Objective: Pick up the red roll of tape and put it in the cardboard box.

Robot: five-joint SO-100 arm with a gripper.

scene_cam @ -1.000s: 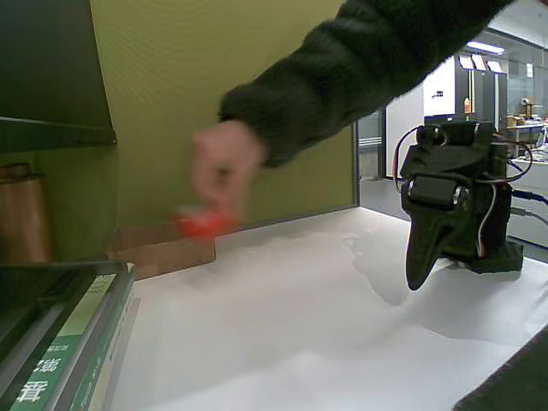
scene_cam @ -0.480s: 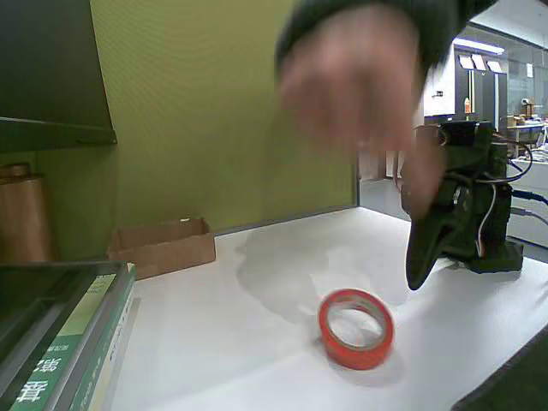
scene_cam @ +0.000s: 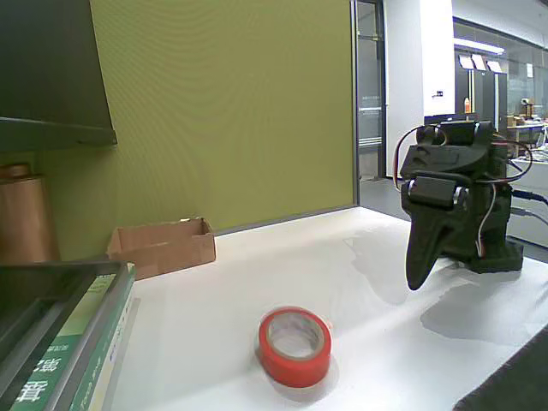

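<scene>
Red roll of tape point(scene_cam: 294, 346) rests tilted on the white tabletop point(scene_cam: 214, 300), well apart from the cardboard box point(scene_cam: 162, 246). We see our hand point(scene_cam: 416, 276) pointing down, fingers together, holding nothing.

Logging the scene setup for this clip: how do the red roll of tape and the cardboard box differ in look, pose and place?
The red roll of tape is a bright red-orange ring; the cardboard box is plain brown and rectangular. The roll sits tilted near the front of the fixed view; the box lies flat farther back by the green wall. The roll looks smaller than the box. Both rest on the white table, apart from the pincer.
</scene>
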